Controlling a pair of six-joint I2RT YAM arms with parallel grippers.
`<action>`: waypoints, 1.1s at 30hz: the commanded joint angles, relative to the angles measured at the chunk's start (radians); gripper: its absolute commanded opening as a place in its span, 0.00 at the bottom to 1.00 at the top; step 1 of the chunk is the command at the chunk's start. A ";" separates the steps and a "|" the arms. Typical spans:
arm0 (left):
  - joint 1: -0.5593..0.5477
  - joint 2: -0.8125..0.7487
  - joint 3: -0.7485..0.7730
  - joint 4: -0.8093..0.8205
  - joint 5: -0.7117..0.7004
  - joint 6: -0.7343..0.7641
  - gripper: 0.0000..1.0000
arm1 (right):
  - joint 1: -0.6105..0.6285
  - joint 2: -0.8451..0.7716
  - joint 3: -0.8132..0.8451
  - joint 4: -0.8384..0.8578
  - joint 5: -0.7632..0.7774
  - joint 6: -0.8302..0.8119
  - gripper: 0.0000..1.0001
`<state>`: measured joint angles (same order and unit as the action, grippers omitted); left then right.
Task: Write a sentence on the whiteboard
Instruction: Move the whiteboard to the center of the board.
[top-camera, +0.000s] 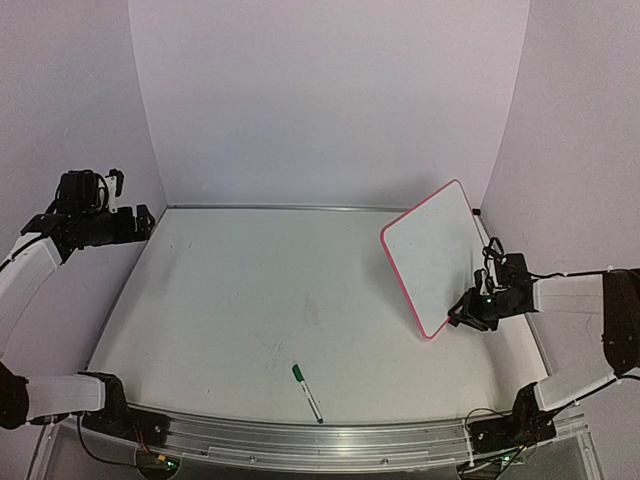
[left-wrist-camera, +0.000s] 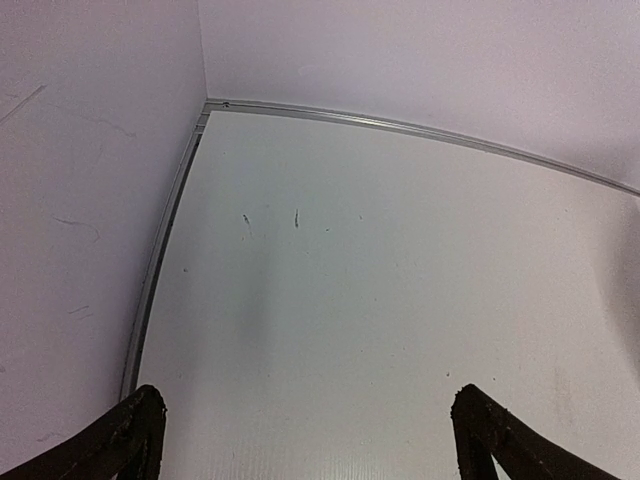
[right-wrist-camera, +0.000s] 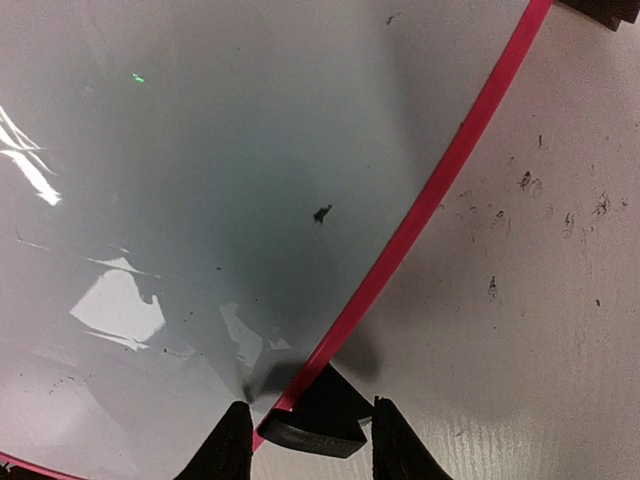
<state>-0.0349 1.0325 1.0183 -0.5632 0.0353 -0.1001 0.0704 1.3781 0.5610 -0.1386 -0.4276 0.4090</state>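
Note:
The whiteboard (top-camera: 430, 255), white with a pink-red rim, stands tilted at the right of the table. Its face (right-wrist-camera: 200, 180) is blank apart from a small black speck, and no green sentence shows on it. My right gripper (top-camera: 462, 312) is at the board's lower near edge. In the right wrist view, my right gripper (right-wrist-camera: 312, 405) has its fingers on either side of a black clip foot (right-wrist-camera: 315, 425) on the rim, shut on it. My left gripper (top-camera: 140, 222) is raised at the far left, open and empty, also seen in the left wrist view (left-wrist-camera: 310, 395).
A green-capped marker (top-camera: 306, 392) lies on the table near the front edge, left of the board. White walls enclose the table on three sides. A metal rail (top-camera: 300, 435) runs along the front. A second black clip foot (right-wrist-camera: 600, 10) shows on the board's rim.

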 joint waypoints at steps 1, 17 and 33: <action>-0.003 -0.012 -0.001 0.036 0.015 0.020 1.00 | -0.002 0.024 0.020 0.054 -0.035 -0.014 0.36; -0.003 0.005 0.004 0.034 0.029 0.014 0.99 | 0.105 -0.018 -0.010 0.067 -0.157 -0.060 0.32; -0.003 -0.007 0.002 0.032 0.024 0.014 0.99 | 0.294 -0.024 0.024 0.047 0.219 -0.001 0.33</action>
<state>-0.0349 1.0355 1.0183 -0.5632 0.0532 -0.1001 0.3377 1.3792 0.5652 -0.0906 -0.3442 0.3782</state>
